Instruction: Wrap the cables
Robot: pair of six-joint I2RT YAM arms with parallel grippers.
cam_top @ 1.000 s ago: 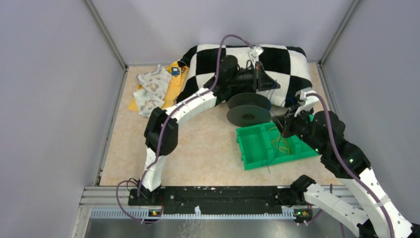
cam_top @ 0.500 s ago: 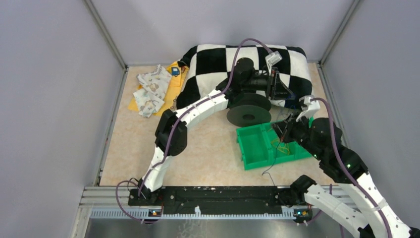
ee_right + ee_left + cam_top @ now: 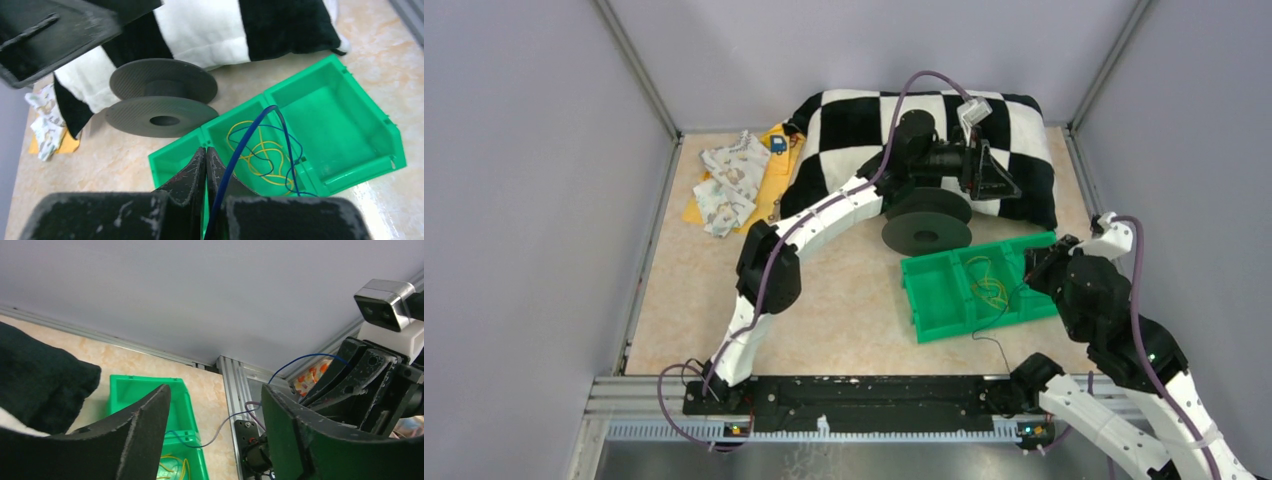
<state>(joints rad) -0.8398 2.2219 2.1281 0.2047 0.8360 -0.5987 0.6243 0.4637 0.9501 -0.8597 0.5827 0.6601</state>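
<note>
The black two-flanged spool (image 3: 927, 222) (image 3: 160, 100) stands on its rims against the checkered pillow. A thin blue cable (image 3: 245, 145) (image 3: 220, 427) rises from the green tray's (image 3: 916, 300) (image 3: 350, 85) middle compartment. It runs along my right gripper's (image 3: 206, 149) shut fingers toward their base. That gripper (image 3: 1036, 270) hovers at the tray's right end. My left gripper (image 3: 1002, 175) (image 3: 215, 389) is open above the pillow behind the spool, nothing between its fingers. Yellow looped strands (image 3: 260, 150) lie in the tray with the cable's loose loops.
A black-and-white checkered pillow (image 3: 854, 115) fills the back of the table. Patterned cloths on a yellow sheet (image 3: 734, 180) lie at the back left. Grey walls close in on three sides, and a metal rail (image 3: 824, 395) runs along the near edge.
My left gripper went from shut to open and swung right over the pillow. My right gripper drew back to the right from the tray's middle, the cable trailing with it.
</note>
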